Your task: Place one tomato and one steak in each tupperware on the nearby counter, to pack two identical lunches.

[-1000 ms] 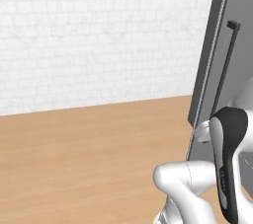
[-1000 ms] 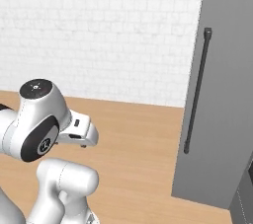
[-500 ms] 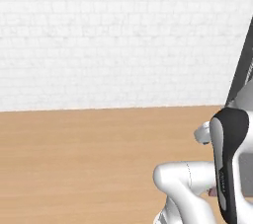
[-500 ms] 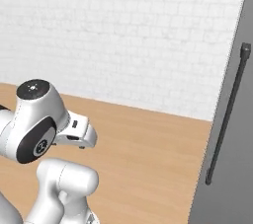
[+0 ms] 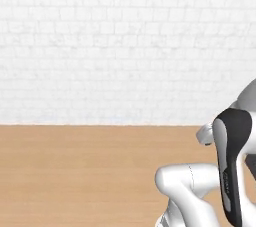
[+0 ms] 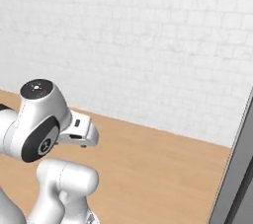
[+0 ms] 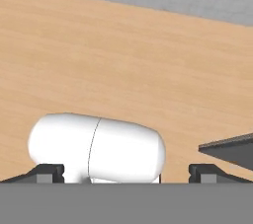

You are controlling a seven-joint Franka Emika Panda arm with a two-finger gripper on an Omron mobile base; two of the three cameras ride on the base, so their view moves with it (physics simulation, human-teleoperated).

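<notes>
Gripper jaws wide apart, holding nothing; fingertips over bare wooden floor. White brick wall far; dark panel edge at right. Cannot tell where the tomatoes, steaks or 2 tupperware lie. Judgement: tomato soft, round, slippery, so pinch across its middle; steak limp, so grip at its centre.

The whole picture has slid sideways since the earlier frames, so the base and its cameras have moved, not the things. In the left base view the tall grey cabinet with its bar handle has passed out at the right, leaving the white brick wall. In the right base view that grey cabinet now sits at the right edge
</notes>
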